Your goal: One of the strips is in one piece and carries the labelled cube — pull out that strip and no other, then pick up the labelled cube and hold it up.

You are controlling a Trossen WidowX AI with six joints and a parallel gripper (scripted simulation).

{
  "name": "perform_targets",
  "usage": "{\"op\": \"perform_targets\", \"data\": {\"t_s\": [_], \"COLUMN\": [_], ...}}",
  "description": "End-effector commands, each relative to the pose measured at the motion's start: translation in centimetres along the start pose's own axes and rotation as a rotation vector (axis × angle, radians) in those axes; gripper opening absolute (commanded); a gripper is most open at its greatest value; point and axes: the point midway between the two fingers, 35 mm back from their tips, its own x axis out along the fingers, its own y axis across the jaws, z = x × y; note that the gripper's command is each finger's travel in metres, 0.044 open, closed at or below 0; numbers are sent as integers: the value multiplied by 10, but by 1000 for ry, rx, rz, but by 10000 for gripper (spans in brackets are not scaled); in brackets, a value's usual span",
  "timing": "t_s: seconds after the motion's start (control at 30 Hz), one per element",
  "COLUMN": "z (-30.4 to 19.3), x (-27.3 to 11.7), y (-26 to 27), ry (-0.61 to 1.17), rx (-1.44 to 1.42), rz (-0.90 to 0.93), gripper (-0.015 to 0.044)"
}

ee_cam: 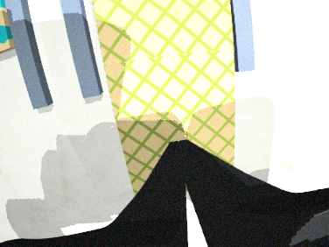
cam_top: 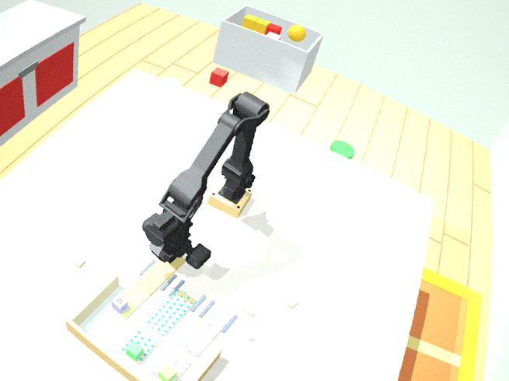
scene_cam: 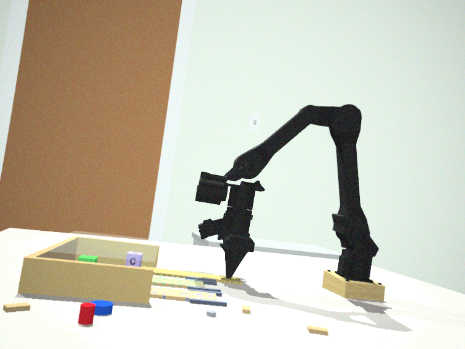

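Your gripper (cam_top: pixel 168 260) (scene_cam: pixel 229 277) (ee_cam: pixel 178 150) is clenched empty, tips at the yellow strip's (cam_top: pixel 149 285) (scene_cam: pixel 180 273) (ee_cam: pixel 175 79) near end. The labelled cube (cam_top: pixel 119 305) (scene_cam: pixel 133 258) sits at its far end, boxward (drag along the strip's length, away from it).

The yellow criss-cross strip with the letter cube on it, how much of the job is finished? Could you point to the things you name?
The yellow criss-cross strip (cam_top: pixel 146 287) (scene_cam: pixel 176 273) (ee_cam: pixel 175 52) is partly out of the wooden box (cam_top: pixel 122 370) (scene_cam: pixel 86 280). The shut end effector (cam_top: pixel 171 260) (scene_cam: pixel 228 277) (ee_cam: pixel 178 150) is at its outer end, seemingly dragging it. The "C" cube (cam_top: pixel 119 305) (scene_cam: pixel 133 259) still has to come out, then be picked up and held high.
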Motion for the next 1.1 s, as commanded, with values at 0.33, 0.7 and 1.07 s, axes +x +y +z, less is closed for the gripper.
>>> {"op": "perform_targets", "data": {"t_s": [0.33, 0.7, 1.07], "z": [-29, -45, -62], "x": [5, 5, 5], "y": [-2, -2, -3], "ry": [30, 32, 33], "rx": [4, 4, 4], "rz": [-3, -4, -4], "gripper": [0, 0, 0]}}
